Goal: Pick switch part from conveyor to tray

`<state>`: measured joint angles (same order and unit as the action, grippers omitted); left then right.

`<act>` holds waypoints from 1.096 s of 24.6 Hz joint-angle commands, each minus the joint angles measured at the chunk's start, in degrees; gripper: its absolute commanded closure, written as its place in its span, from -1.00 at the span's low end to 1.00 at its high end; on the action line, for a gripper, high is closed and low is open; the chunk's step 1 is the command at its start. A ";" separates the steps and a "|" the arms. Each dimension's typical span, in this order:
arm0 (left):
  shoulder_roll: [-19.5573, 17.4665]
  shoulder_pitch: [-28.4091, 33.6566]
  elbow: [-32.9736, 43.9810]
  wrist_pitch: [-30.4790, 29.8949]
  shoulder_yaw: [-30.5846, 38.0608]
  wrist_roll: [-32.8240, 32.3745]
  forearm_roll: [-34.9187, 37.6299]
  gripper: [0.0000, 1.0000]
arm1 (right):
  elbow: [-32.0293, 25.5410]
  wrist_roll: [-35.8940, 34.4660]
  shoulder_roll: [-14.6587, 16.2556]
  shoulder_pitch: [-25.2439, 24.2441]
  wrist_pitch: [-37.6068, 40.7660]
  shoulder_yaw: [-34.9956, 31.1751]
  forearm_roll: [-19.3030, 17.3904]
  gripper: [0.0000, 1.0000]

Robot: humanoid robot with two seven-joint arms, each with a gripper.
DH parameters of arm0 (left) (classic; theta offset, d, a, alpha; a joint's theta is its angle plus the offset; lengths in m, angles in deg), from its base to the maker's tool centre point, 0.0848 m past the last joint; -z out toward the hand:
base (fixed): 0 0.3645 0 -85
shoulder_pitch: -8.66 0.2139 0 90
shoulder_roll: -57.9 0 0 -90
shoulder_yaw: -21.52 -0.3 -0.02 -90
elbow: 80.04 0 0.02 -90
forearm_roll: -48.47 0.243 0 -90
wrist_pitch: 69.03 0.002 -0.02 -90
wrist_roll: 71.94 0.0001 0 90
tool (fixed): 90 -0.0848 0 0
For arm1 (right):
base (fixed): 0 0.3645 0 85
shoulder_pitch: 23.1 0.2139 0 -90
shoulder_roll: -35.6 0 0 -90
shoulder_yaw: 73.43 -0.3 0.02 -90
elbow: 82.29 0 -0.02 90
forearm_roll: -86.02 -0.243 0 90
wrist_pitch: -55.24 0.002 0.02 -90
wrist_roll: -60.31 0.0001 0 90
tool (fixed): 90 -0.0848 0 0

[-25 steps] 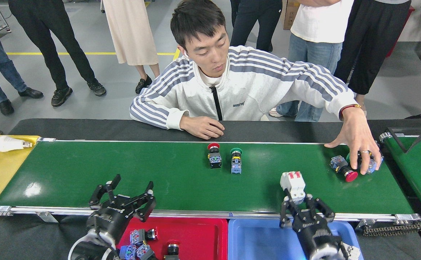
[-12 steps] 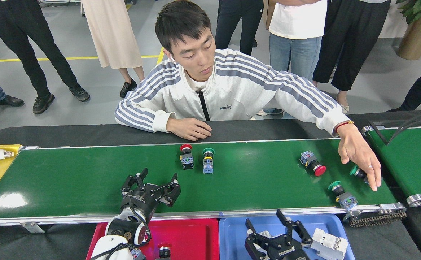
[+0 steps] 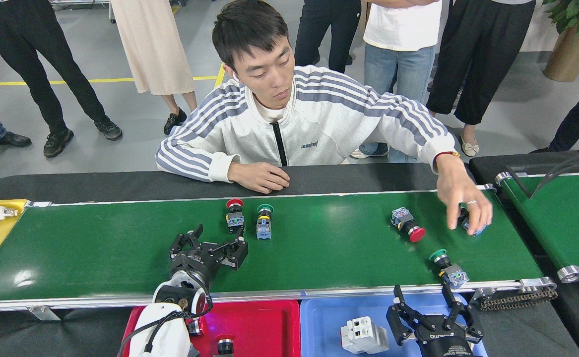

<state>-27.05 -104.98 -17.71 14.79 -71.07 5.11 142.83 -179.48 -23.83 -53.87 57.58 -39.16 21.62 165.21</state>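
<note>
Conveyor (image 3: 120, 248): long green belt across mid-frame, silver rails, black chain at lower right. Switch parts on belt: red-capped (image 3: 234, 215) and green-capped (image 3: 264, 222) lying side by side at centre; red mushroom switch (image 3: 407, 225) lying at right; green-capped switch (image 3: 448, 270) lying near the front rail, lower right. Left gripper (image 3: 209, 243): lower centre-left, over belt, jaws spread wide, empty, just below-left of the red-capped part. Right gripper (image 3: 430, 307): lower right, over blue tray (image 3: 319, 322), jaws wide, empty; white breaker (image 3: 363, 334) resting in tray beside it. Red tray (image 3: 254, 327) lower centre, holding switches. Likely step: reach for red-capped part; best approached from the near side, straddling the body below the cap. Obstruction: green-capped neighbour close alongside; person's hand (image 3: 463, 206) on belt at right, covering another part.
</note>
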 commanded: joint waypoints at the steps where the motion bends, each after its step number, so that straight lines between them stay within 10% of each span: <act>1: 0.14 -2.46 -1.42 2.23 -0.04 1.71 -0.05 -0.99 | -0.37 1.70 0.52 1.23 -0.44 -0.21 0.08 -0.98; 6: -0.12 -5.45 -6.43 4.77 -0.04 4.08 0.03 -0.94 | 1.13 3.72 0.52 3.16 -0.88 -0.21 0.35 -0.97; 12: -0.21 -5.71 -9.77 4.95 0.75 6.54 -0.76 0.31 | 5.70 5.56 0.79 7.47 -1.93 -0.21 1.31 -0.97; 16: -0.65 -5.54 -9.94 4.51 1.37 8.21 -1.81 0.78 | 8.60 5.74 0.61 10.28 -2.11 -0.12 1.40 -0.91; 21: -1.88 0.34 0.77 -7.69 0.05 10.76 -1.46 0.89 | 10.44 5.65 0.96 11.25 -1.85 0.32 1.40 0.60; 27: -9.35 21.88 27.32 -38.73 2.51 10.67 -7.17 0.80 | 8.68 4.77 1.84 10.98 -0.35 1.02 1.05 0.96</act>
<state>-35.36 -83.91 6.62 -14.61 -69.35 15.27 137.06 -169.51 -18.11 -52.32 68.19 -40.39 22.48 166.37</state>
